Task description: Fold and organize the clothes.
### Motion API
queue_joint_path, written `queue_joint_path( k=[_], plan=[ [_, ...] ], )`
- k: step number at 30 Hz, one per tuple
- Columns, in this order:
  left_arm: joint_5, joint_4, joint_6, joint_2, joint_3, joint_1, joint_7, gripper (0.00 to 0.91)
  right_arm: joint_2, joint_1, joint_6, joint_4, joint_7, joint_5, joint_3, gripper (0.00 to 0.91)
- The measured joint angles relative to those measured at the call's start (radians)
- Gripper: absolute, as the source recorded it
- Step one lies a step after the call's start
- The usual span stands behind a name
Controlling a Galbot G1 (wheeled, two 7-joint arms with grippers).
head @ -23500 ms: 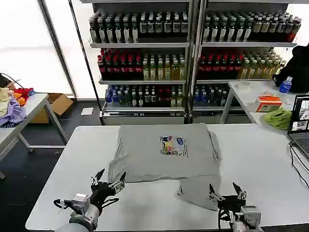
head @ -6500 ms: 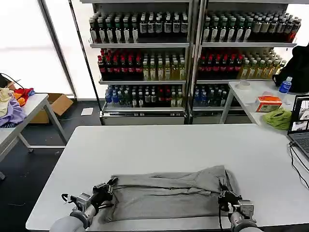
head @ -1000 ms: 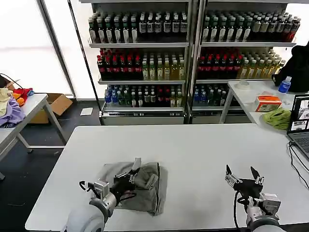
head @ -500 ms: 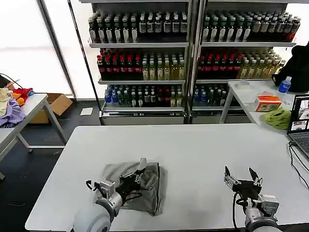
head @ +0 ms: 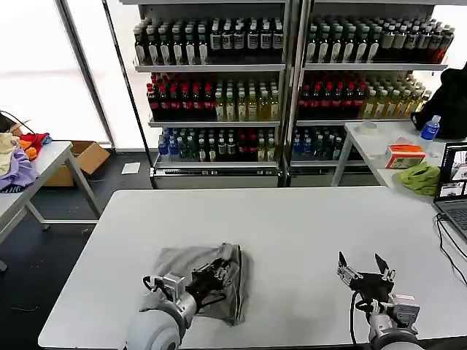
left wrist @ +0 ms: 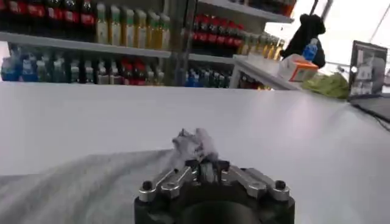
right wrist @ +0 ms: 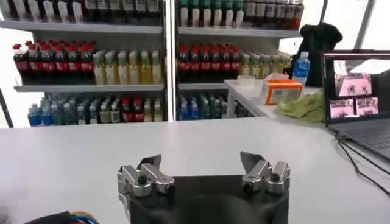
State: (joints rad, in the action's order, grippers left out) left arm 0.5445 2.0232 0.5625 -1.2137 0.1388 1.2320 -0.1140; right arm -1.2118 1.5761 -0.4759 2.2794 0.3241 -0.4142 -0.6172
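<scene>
A light grey shirt (head: pixel 182 262) lies folded into a small bundle on the white table (head: pixel 306 226), near the front left. My left gripper (head: pixel 219 274) rests on the bundle's right side, shut on a pinch of the shirt's fabric (left wrist: pixel 195 143). The grey cloth (left wrist: pixel 73 189) spreads under and behind the jaws in the left wrist view. My right gripper (head: pixel 365 271) hovers open over bare table at the front right, nothing between its fingers. The same right gripper (right wrist: pixel 204 167) has its jaws spread wide in the right wrist view.
A laptop (head: pixel 454 182) with cables lies at the table's right edge. Drink shelves (head: pixel 292 87) line the back. A side table with an orange box (head: pixel 406 155) and green cloth (head: pixel 421 177) stands at right. Another table with clothes (head: pixel 18 164) stands at left.
The left gripper has lowered onto the bundle and closed on the fabric; the raised flap now lies flat. The right gripper has risen and moved to the right.
</scene>
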Motion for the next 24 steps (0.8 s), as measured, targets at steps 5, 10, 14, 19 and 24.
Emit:
queue_joint_path(
  k=[5, 10, 14, 19, 24],
  plan=[
    [0.056, 0.022, -0.007, -0.037, -0.011, 0.024, -0.005, 0.907, 0.002, -0.002, 0.002, -0.003, 0.006, 0.0, 0.002, 0.907],
    [0.129, 0.069, -0.028, -0.067, -0.012, 0.033, -0.027, 0.907, 0.011, -0.006, 0.004, -0.002, 0.007, -0.001, 0.008, 0.907],
    [0.173, 0.113, -0.036, -0.062, 0.02, 0.031, -0.056, 0.907, 0.023, -0.014, 0.003, -0.002, 0.006, -0.007, 0.016, 0.907],
    [0.202, 0.132, -0.033, -0.022, 0.105, 0.048, -0.079, 0.907, 0.044, -0.031, 0.004, -0.013, 0.003, -0.018, 0.03, 0.907],
    [0.213, 0.129, -0.027, 0.015, 0.201, 0.079, -0.09, 0.907, 0.066, -0.052, 0.001, -0.028, 0.002, -0.033, 0.044, 0.907]
  ],
)
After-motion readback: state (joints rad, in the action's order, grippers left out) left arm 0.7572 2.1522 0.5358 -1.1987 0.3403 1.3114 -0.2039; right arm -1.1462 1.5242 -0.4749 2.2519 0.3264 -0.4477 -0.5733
